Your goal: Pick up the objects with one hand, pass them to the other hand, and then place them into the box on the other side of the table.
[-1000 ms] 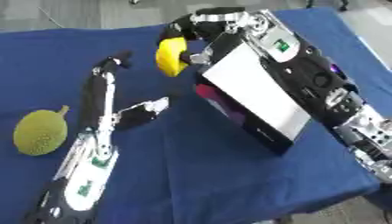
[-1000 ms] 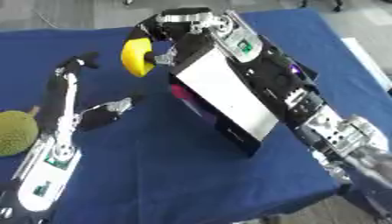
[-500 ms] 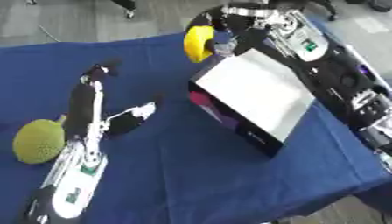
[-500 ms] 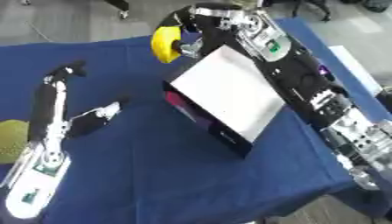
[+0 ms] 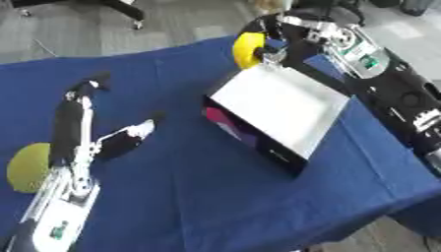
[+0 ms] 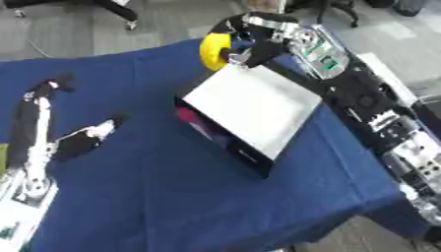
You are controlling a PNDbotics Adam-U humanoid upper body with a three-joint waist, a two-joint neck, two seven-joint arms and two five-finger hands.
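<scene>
While the left side waits: the left hand (image 5: 86,133) hangs low over the blue table (image 5: 181,197), close to the robot, fingers straight and spread, thumb out to the side, holding nothing.
Green thing: a round yellow-green object (image 5: 26,167) sits on the table just beside the left arm, on its outer side, not touched by any finger.
Box: the box (image 5: 275,115) stands in the middle of the table, toward the right, tilted, with its wide pale top facing up and a dark side with a pink patch facing the robot.
Yellow thing: a yellow object (image 5: 248,49) is up in the air at the far corner of the box, farther away than anything else on the table.
Right hand: the right hand (image 5: 277,35) comes in from the far right and its fingers curl round the yellow object.
Which way it lies: the yellow object sits on the left side of the right hand's fingers, just past the box's far corner and a little above it.
Long way of it: it looks taller than wide, standing about upright.
Nearer hand: the right hand has it; the left hand is well apart from it.
My guess: the yellow object needs to come toward the robot, over the box, before the fingers let go.
</scene>
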